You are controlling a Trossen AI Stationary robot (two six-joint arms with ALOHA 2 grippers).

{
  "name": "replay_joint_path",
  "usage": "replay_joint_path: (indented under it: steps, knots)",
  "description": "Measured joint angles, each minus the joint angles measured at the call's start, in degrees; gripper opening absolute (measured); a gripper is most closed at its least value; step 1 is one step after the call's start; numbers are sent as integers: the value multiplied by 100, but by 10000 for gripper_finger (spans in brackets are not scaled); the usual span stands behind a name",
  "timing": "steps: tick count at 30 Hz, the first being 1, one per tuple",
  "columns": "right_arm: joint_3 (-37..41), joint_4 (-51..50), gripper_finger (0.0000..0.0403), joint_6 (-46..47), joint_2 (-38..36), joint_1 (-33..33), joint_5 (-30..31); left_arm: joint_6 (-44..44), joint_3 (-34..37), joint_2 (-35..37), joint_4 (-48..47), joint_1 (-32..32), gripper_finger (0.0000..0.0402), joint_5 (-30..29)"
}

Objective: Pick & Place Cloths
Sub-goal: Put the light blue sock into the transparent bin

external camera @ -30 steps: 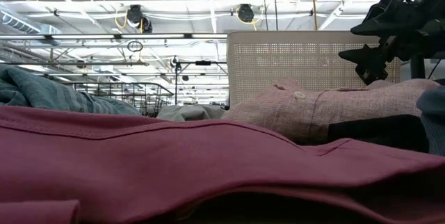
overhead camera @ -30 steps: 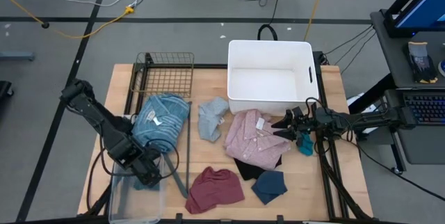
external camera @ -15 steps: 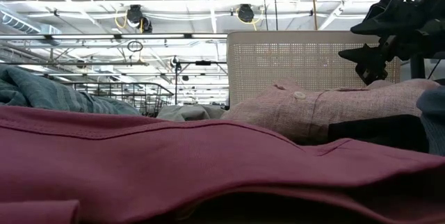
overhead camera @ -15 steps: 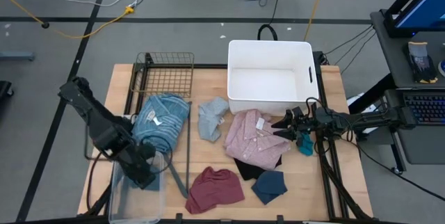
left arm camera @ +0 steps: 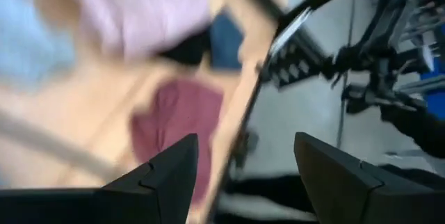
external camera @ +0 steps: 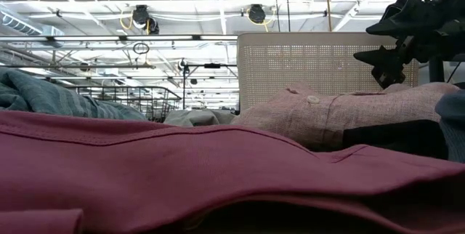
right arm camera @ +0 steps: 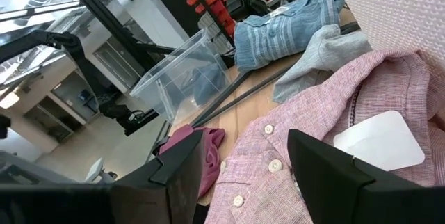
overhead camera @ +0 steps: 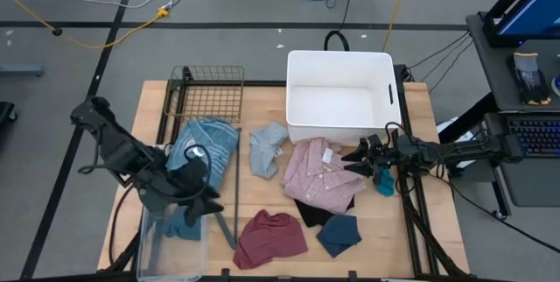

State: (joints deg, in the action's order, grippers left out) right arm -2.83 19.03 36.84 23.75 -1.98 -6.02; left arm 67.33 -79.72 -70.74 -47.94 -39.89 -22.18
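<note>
My left gripper (overhead camera: 203, 196) is open and empty above the clear tub (overhead camera: 166, 251) at the table's near left; its fingers (left arm camera: 163, 175) point toward the maroon piece (overhead camera: 271, 236). A dull blue-green piece (overhead camera: 181, 224) lies in the clear tub. My right gripper (overhead camera: 354, 165) hangs open just above the right edge of the pink shirt (overhead camera: 319, 175), apart from it in the low view (external camera: 389, 52). The blue striped top (overhead camera: 206, 146), grey-blue piece (overhead camera: 267, 147), black piece (overhead camera: 311, 214), navy piece (overhead camera: 339, 234) and teal piece (overhead camera: 383, 182) lie flat on the table.
The white plastic tub (overhead camera: 297, 98) stands at the far middle, the wire basket (overhead camera: 208, 94) at the far left. A dark bar (overhead camera: 237, 186) runs between the striped top and the grey-blue piece. The pink shirt overlaps the black piece.
My left gripper has risen out of the clear tub and swung toward the table's right and far side, turning until its fingers point right. The dull blue-green piece stays in the clear tub. My right arm has kept still.
</note>
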Motion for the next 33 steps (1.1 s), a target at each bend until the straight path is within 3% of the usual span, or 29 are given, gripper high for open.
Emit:
replay_joint_path:
  steps: [4, 8, 14, 20, 28, 33]
  knots:
    - [0, 0, 201, 20, 0, -1, 0, -1419, 2, -162, 626, 293, 241, -637]
    - [0, 2, 201, 597, 0, -2, 0, -2104, 2, -301, 936, 678, 241, -792]
    - [0, 4, 201, 1112, 0, -1, 16, -2256, 8, -497, 945, 1083, 241, -789]
    - [0, 241, 201, 1047, 0, -2, 17, -2493, 32, -642, 1003, 1239, 241, -777]
    - [0, 531, 201, 1168, 0, -2, -189, -2829, 653, -699, 2134, 1480, 241, -405]
    - [-150, 581, 201, 1087, 0, -2, -528, -2626, 990, -690, 2271, 1613, 241, -329]
